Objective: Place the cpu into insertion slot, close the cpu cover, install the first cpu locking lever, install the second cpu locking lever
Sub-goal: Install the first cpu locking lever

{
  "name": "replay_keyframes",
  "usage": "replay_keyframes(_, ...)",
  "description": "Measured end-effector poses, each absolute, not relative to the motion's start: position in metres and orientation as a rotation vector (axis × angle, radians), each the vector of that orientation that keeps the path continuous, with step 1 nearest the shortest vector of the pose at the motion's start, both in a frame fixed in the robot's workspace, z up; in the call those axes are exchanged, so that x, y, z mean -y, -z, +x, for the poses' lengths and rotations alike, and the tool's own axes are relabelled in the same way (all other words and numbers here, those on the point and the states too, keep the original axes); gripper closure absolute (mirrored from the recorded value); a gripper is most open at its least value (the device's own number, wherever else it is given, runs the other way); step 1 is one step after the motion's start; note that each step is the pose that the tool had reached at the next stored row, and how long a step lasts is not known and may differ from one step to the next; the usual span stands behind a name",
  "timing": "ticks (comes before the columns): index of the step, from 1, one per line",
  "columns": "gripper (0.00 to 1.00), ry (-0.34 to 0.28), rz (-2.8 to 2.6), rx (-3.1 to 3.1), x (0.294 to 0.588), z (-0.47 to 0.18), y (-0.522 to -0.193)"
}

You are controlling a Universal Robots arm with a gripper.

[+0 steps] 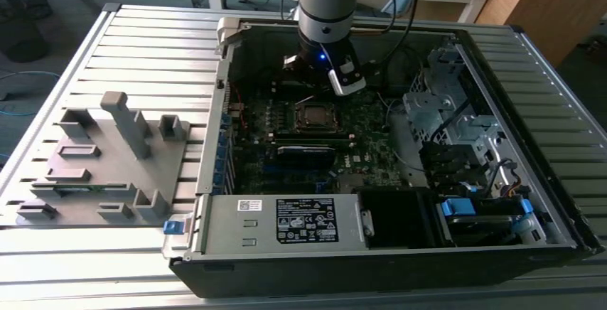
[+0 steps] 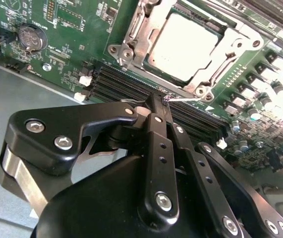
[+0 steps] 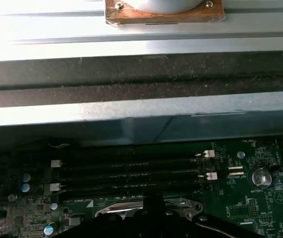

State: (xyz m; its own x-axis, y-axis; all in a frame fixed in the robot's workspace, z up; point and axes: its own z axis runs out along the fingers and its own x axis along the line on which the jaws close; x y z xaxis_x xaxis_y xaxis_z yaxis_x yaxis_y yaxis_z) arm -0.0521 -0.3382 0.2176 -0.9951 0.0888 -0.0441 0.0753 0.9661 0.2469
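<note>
In the exterior view an open computer case (image 1: 379,271) lies on the slatted metal desk (image 1: 114,40), with a grey plastic fixture (image 1: 104,161) beside it on the exterior view's left. The arm reaches into the case, and the tool (image 1: 308,79) hangs over the green motherboard (image 1: 365,171) just at the far side of the socket (image 1: 314,116). The power supply (image 1: 227,235) at the near edge carries a black label (image 1: 305,219) and a small white sticker (image 1: 249,205); their print is too small to read. In the second wrist view the cpu (image 2: 183,44) sits in the socket with the cover (image 2: 229,40) folded flat over its edges. The first two steps therefore look done, and a locking lever seems to be the step in hand, though I cannot tell which of the two. The tool's black fingers (image 2: 156,124) are clenched together, their tip right at the end of a thin wire lever (image 2: 188,97) that runs along the socket beside the memory slots (image 2: 121,82). Whether they pinch the wire or only press on it is unclear. To my mind this work calls for a small, well-aimed motion, since the wire is thin and the slots lie close. In the first wrist view the coin battery (image 3: 260,176) and the case wall (image 3: 131,124) show, with white board lettering too fine to read.
</note>
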Motion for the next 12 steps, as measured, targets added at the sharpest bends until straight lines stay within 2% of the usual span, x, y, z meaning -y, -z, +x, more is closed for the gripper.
replay_keyframes(12,0.9,-0.381,0.126,-3.051,0.3383,-0.0522,-0.2088)
